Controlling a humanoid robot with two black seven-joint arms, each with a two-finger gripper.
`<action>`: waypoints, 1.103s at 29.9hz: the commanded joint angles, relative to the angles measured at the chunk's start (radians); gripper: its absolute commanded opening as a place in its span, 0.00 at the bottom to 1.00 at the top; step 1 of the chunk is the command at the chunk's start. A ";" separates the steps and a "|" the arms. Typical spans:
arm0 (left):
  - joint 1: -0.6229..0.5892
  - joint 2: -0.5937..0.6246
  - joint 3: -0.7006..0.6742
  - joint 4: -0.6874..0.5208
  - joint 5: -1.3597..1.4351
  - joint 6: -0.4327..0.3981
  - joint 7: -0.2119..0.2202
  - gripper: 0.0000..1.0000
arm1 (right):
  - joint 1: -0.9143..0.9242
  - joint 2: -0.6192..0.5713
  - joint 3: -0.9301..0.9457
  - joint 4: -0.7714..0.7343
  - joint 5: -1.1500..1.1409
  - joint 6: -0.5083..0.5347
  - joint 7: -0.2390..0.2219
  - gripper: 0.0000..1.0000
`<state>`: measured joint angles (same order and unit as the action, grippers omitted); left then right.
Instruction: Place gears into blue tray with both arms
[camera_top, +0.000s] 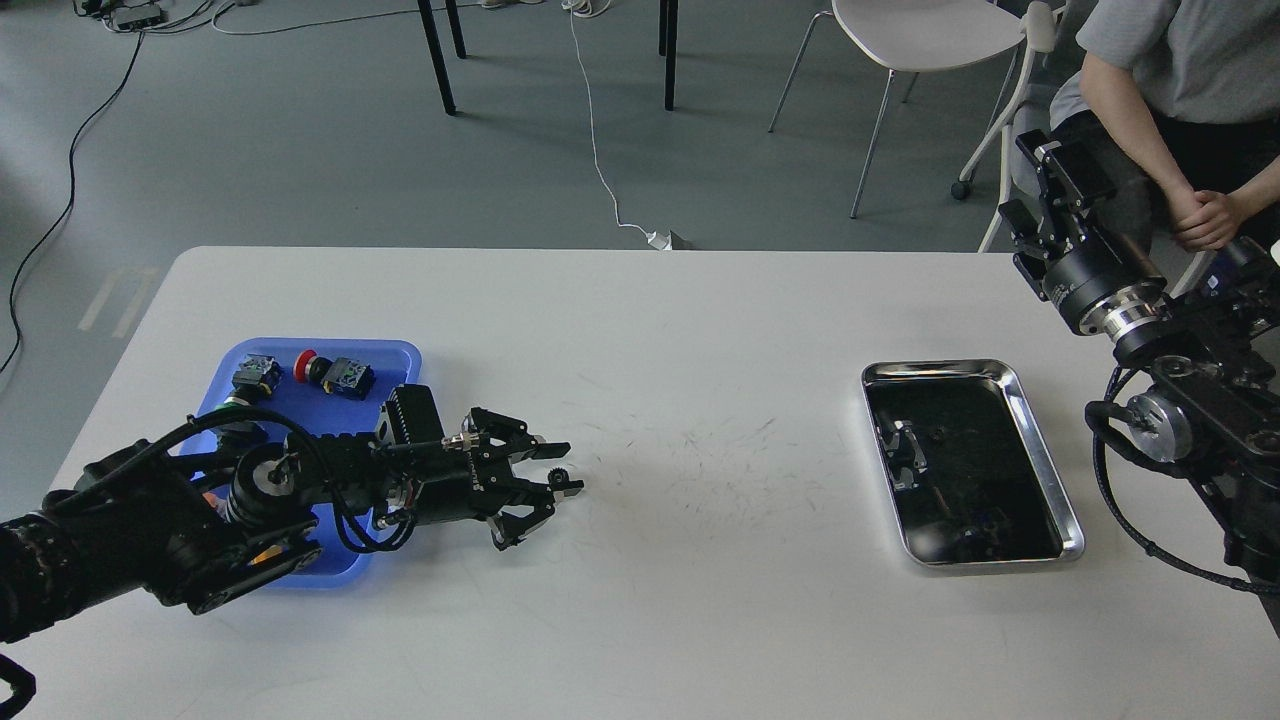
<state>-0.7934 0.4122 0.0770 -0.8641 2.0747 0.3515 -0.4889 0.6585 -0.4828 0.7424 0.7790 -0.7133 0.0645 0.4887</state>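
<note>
- White tabletop (640, 600) fills most of the view, with grey floor, chair legs and a seated person beyond its far edge.
- My left claw (548, 490) lies low over the table, just right of the blue tray, fingers spread apart and pointing right.
- A small black gear (556, 477) sits at its fingertips; I cannot tell whether it touches the fingers or just lies on the table between them.
- Judging by that, the claw is there to pick the gear up and carry it back left.
- Behind the left arm, the blue tray (400, 352) holds a red-capped switch (330, 371) and another switch (256, 375), so it already serves as the drop-off spot.
- Well apart on the right, the steel tray (1040, 440) is empty, with only reflections in its shiny floor.
- My right claw (1045, 190) hangs raised beyond the table's right corner, seen dark and from the side; whether it is apart or together I cannot tell.
</note>
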 joint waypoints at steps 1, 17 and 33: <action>0.000 -0.016 0.001 0.028 -0.007 0.001 0.000 0.44 | 0.000 0.000 0.000 0.000 0.000 0.000 0.000 0.94; 0.014 -0.010 0.001 0.010 -0.042 0.030 0.000 0.38 | -0.019 0.003 0.002 -0.001 -0.003 0.000 0.000 0.94; 0.020 -0.006 0.001 0.020 -0.051 0.030 0.000 0.32 | -0.019 0.000 0.000 -0.010 -0.002 0.002 0.000 0.94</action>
<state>-0.7719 0.4064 0.0789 -0.8428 2.0248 0.3828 -0.4887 0.6402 -0.4830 0.7424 0.7694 -0.7153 0.0657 0.4887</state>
